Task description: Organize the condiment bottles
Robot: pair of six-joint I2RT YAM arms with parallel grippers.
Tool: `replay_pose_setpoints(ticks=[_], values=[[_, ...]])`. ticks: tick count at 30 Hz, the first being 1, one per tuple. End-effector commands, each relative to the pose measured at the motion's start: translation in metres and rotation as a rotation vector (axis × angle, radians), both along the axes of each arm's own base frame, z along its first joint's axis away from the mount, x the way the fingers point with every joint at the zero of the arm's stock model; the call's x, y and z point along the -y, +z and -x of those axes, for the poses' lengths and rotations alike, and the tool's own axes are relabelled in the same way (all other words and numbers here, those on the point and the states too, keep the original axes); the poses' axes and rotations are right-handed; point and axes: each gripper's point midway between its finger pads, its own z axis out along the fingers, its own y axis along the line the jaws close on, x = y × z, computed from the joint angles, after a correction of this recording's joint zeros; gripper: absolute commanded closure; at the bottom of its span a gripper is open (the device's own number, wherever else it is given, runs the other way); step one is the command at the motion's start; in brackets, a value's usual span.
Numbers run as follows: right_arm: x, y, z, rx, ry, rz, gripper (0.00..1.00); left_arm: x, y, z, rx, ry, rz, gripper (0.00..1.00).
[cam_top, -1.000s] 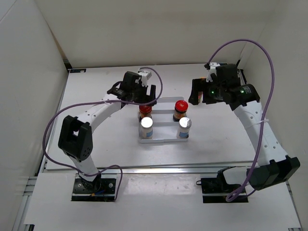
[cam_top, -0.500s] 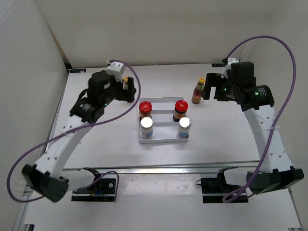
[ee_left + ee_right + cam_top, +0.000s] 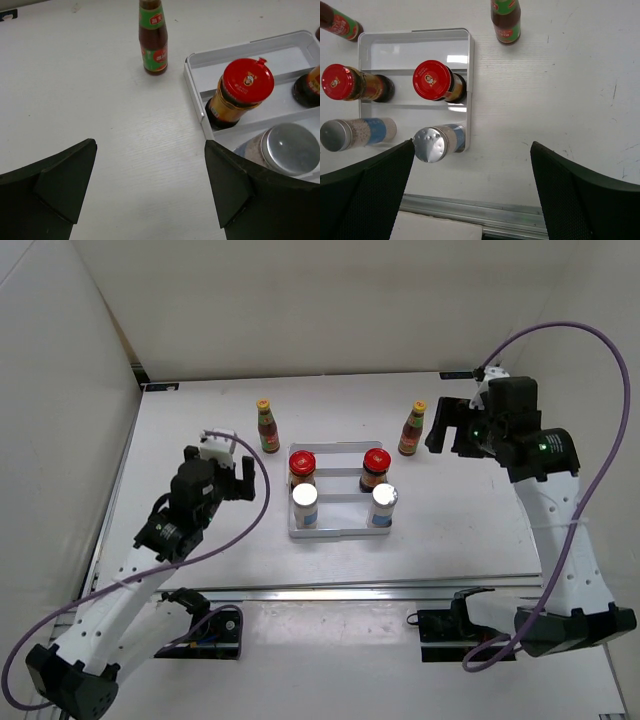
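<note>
With its fingers spread wide and empty, the left gripper (image 3: 150,192) hangs left of the tray (image 3: 340,534). The right gripper (image 3: 472,190), equally agape, hovers off its far right corner. Red jars (image 3: 302,468) (image 3: 375,466) and shakers (image 3: 304,505) (image 3: 383,504) stand inside the tray, while dark bottles (image 3: 267,428) (image 3: 412,430) stand on the table (image 3: 190,425) beyond its far corners.

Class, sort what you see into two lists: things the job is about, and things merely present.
Job: two yellow-capped bottles, two red-lidded jars, two silver-capped shakers.
Merely present: white tray, table.
</note>
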Motion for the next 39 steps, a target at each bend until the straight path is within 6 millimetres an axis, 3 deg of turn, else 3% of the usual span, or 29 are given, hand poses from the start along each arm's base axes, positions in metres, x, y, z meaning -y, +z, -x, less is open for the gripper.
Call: replay_pose_setpoints(ticks=[1, 2, 3, 6, 9, 10, 16, 17, 18, 22, 23, 27, 28, 30, 31, 32, 33, 38, 39], values=[[0.008, 0.022, 0.017, 0.077, -0.040, -0.025, 0.00, -0.010, 0.002, 0.009, 0.130, 0.035, -0.023, 0.00], [0.008, 0.020, 0.020, 0.076, -0.040, -0.024, 0.00, -0.015, 0.017, 0.017, 0.212, 0.039, 0.026, 0.00], [0.005, 0.011, 0.024, 0.051, -0.020, -0.035, 0.00, -0.025, 0.001, 0.021, 0.195, 0.105, 0.048, 0.00], [-0.001, 0.004, 0.033, 0.053, 0.002, -0.072, 0.00, -0.035, 0.005, 0.033, 0.247, 0.122, 0.079, 0.00], [0.001, -0.009, 0.039, 0.062, -0.023, -0.087, 0.00, -0.042, 0.006, 0.030, 0.266, 0.157, 0.055, 0.00], [0.001, -0.024, 0.040, 0.037, -0.024, -0.082, 0.00, -0.042, 0.003, 0.027, 0.263, 0.167, 0.050, 0.00], [0.012, -0.054, 0.017, 0.059, -0.105, -0.048, 0.00, -0.037, 0.008, 0.016, 0.262, 0.165, 0.026, 0.00], [0.009, -0.052, 0.006, 0.096, -0.113, -0.069, 0.00, -0.037, 0.008, 0.018, 0.261, 0.156, 0.028, 0.00], [0.007, -0.063, 0.000, 0.091, -0.113, -0.068, 0.00, -0.039, 0.012, 0.022, 0.274, 0.156, 0.036, 0.00], [-0.001, -0.060, -0.036, 0.171, -0.117, -0.099, 0.00, -0.050, 0.014, 0.027, 0.298, 0.203, 0.044, 0.00], [-0.002, -0.072, -0.047, 0.149, -0.109, -0.080, 0.00, -0.050, 0.010, 0.027, 0.291, 0.203, 0.039, 0.00], [-0.016, -0.067, -0.092, 0.201, -0.039, -0.081, 0.00, -0.048, -0.008, 0.018, 0.230, 0.216, -0.009, 0.00], [-0.019, -0.085, -0.105, 0.161, -0.035, -0.064, 0.00, -0.047, -0.003, 0.015, 0.243, 0.215, -0.009, 0.00], [-0.019, -0.088, -0.128, 0.190, -0.022, -0.029, 0.00, -0.042, -0.008, 0.010, 0.217, 0.199, -0.036, 0.00], [-0.017, -0.112, -0.141, 0.145, -0.037, 0.006, 0.00, -0.042, -0.006, 0.011, 0.215, 0.199, -0.037, 0.00], [-0.011, -0.110, -0.152, 0.149, -0.061, 0.017, 0.00, -0.042, -0.006, 0.010, 0.209, 0.198, -0.041, 0.00], [-0.011, -0.129, -0.161, 0.108, -0.068, 0.032, 0.00, -0.043, -0.003, 0.011, 0.217, 0.199, -0.036, 0.00], [-0.003, -0.132, -0.198, 0.166, -0.107, 0.011, 0.00, -0.047, -0.001, 0.015, 0.245, 0.216, -0.020, 0.00], [-0.004, -0.141, -0.203, 0.142, -0.107, 0.016, 0.00, -0.046, -0.003, 0.012, 0.240, 0.216, -0.023, 0.00]])
